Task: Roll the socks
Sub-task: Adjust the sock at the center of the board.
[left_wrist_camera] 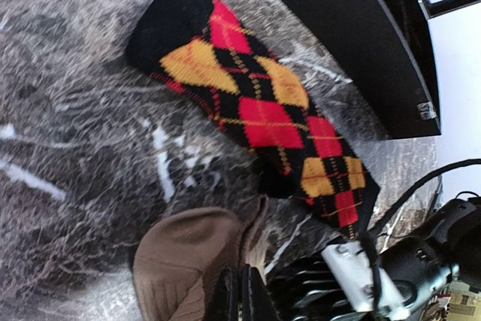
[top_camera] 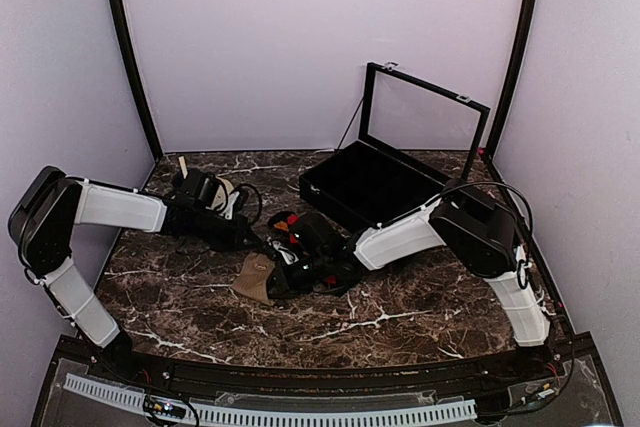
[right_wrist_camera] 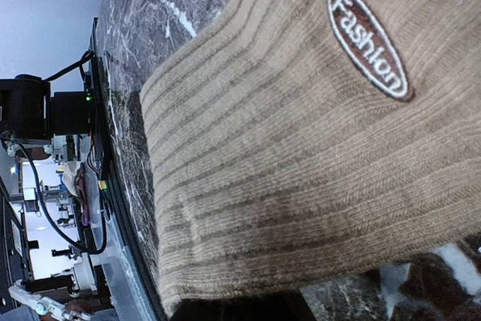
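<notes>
The black sock with red and orange diamonds (left_wrist_camera: 255, 103) lies flat on the dark marble table, also visible between the arms (top_camera: 285, 225). The tan ribbed sock (top_camera: 252, 280) is bunched just in front of it. In the left wrist view the tan sock (left_wrist_camera: 180, 261) comes up against my left gripper (left_wrist_camera: 242, 295), whose fingers are pressed together on its edge. My left gripper (top_camera: 262, 250) and right gripper (top_camera: 283, 272) meet over this sock. In the right wrist view the tan sock (right_wrist_camera: 301, 148), with its "Fashion" label, fills the frame and its lower edge runs into my shut right gripper (right_wrist_camera: 240, 313).
A black case (top_camera: 370, 187) with a raised glass lid (top_camera: 425, 112) stands at the back right, its side wall close behind the patterned sock (left_wrist_camera: 361, 35). Lilac walls close in the marble table (top_camera: 400, 327) on three sides.
</notes>
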Motion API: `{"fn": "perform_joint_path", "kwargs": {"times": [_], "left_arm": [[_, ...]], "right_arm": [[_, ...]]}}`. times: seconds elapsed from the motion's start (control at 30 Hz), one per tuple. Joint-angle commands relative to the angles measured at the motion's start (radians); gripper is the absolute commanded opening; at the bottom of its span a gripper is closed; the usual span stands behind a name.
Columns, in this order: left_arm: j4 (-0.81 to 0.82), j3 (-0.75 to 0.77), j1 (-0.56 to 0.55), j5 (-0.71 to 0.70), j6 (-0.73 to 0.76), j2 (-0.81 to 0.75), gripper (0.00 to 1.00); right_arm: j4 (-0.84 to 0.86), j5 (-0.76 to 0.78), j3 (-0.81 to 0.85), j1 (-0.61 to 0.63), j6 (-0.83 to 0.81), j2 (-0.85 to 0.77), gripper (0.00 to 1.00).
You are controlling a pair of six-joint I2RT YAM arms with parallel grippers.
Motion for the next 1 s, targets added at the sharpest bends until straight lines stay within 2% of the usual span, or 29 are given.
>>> {"fn": "perform_joint_path", "kwargs": {"times": [0.0, 0.2, 0.57, 0.83, 0.97], "left_arm": [[-0.105, 0.024, 0.005, -0.066, 0.026, -0.01, 0.0], [-0.167, 0.045, 0.005, -0.125, 0.025, 0.017, 0.0], [-0.153, 0.061, 0.004, -0.154, 0.001, 0.078, 0.0], [-0.124, 0.072, 0.004, -0.149, -0.013, 0.101, 0.0], [-0.123, 0.079, 0.003, -0.151, -0.013, 0.113, 0.0]], "right_arm": [[-0.187, 0.098, -0.026, -0.003, -0.027, 0.046, 0.0], [-0.208, 0.1, -0.016, -0.004, -0.042, 0.046, 0.0], [-0.244, 0.126, -0.037, -0.004, -0.075, 0.013, 0.0], [-0.301, 0.181, -0.053, -0.003, -0.121, -0.027, 0.19], [-0.321, 0.203, -0.058, -0.003, -0.136, -0.05, 0.24]]}}
